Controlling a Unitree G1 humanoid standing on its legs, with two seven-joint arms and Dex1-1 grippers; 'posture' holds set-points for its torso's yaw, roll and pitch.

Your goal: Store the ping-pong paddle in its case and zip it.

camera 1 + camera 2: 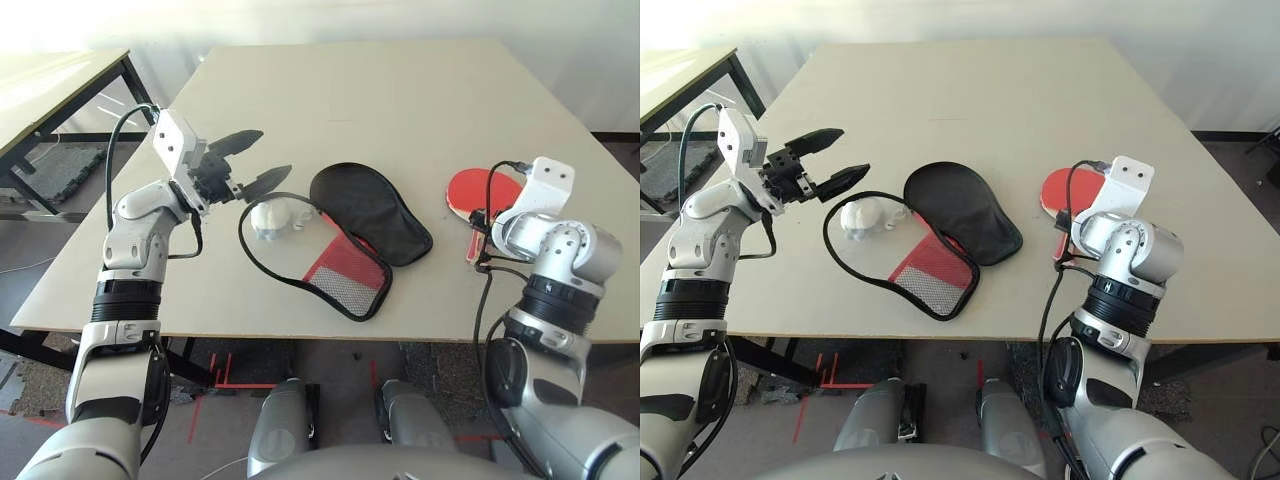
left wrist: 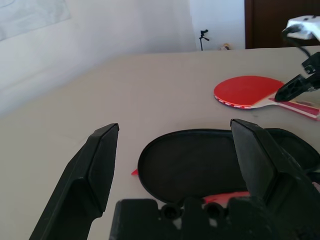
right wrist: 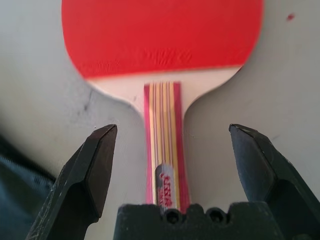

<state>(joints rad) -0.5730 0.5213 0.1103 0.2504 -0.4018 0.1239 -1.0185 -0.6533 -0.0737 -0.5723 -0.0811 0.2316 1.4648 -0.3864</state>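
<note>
The ping-pong paddle [image 1: 478, 188] lies flat at the table's right, red face up, its striped wooden handle [image 3: 163, 130] pointing toward me. My right gripper [image 3: 172, 131] is open and low over that handle, one finger on each side, not touching it. The case [image 1: 372, 212] lies unzipped in the middle: the black half is folded back, the red half with mesh [image 1: 347, 272] is nearer me, and the zipper edge loops out to the left. A whitish pom-pom [image 1: 276, 217] rests inside that loop. My left gripper [image 1: 266, 157] hovers open just left of the pom-pom, holding nothing.
The beige table [image 1: 400, 90] has bare surface behind the case and paddle. Its front edge runs just below the case's red half. A second table [image 1: 50, 85] stands off to the far left, with floor between.
</note>
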